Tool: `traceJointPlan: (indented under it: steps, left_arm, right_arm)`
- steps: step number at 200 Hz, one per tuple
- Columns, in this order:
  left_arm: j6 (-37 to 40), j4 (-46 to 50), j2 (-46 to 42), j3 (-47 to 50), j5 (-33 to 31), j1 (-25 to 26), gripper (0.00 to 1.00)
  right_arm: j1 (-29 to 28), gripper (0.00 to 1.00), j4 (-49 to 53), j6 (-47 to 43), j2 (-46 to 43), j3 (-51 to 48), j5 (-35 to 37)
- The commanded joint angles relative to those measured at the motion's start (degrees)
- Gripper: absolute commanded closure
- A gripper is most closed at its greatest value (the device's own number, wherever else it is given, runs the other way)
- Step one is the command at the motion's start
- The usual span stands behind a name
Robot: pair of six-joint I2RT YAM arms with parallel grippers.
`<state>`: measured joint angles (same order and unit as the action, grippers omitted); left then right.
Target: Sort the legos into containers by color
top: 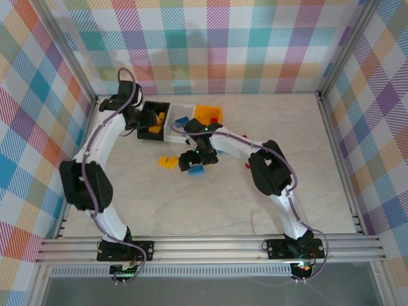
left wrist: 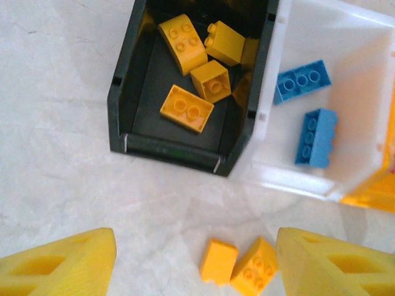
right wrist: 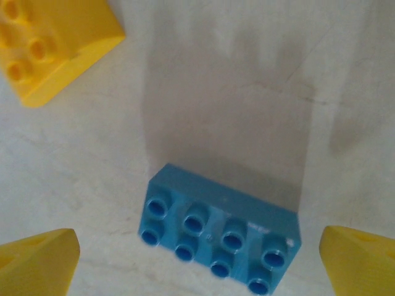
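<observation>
My left gripper (left wrist: 197, 271) is open and holds nothing; it hangs high over the black bin (left wrist: 173, 151), which holds several yellow legos (left wrist: 187, 108). In the top view the left gripper (top: 153, 124) is over that black bin (top: 148, 107). The white bin (left wrist: 290, 182) beside it holds two blue legos (left wrist: 316, 137). Two yellow legos (left wrist: 237, 265) lie on the table in front of the bins. My right gripper (right wrist: 197, 265) is open, its fingertips on either side of a blue two-by-four lego (right wrist: 219, 237) that rests studs-up on the table. From above, the right gripper (top: 197, 162) is over this blue lego (top: 197, 171).
The yellow-orange bin (top: 209, 115) stands right of the white bin (top: 182, 108). Loose yellow legos (top: 168, 162) lie left of the right gripper, one of them at the upper left of the right wrist view (right wrist: 49, 43). Small red legos (top: 247, 164) lie near the right arm.
</observation>
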<state>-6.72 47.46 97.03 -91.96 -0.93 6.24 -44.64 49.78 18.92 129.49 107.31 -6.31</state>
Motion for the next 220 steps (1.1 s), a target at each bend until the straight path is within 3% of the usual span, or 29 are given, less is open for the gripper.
traceJointPlan:
  steps: [1, 54, 110, 192, 220]
  left_arm:
    - [-0.8, 0.4, -4.2, 4.7, 0.4, -0.4, 0.3]
    - [-0.5, 1.5, -10.6, 10.5, 0.5, -0.4, 0.29]
    - [-0.3, 1.2, -13.1, 13.9, 0.8, -0.4, 0.29]
    - [-1.3, 1.5, -17.6, 22.4, 3.0, -0.4, 0.28]
    - [-3.4, 0.7, -19.2, 27.7, 7.0, -0.3, 0.26]
  right_arm:
    - [-1.3, 0.01, 4.5, -1.0, 3.3, 4.7, 5.0]
    - [-3.4, 0.12, 9.8, 1.3, 8.1, 10.2, 10.3]
    - [-3.5, 0.36, 9.8, 3.1, 7.7, 9.6, 10.1]
    - [-2.5, 0.38, 4.2, 1.8, -1.8, 7.2, 10.8]
    - [-0.5, 0.37, -0.6, 0.6, -3.3, 9.7, 9.1]
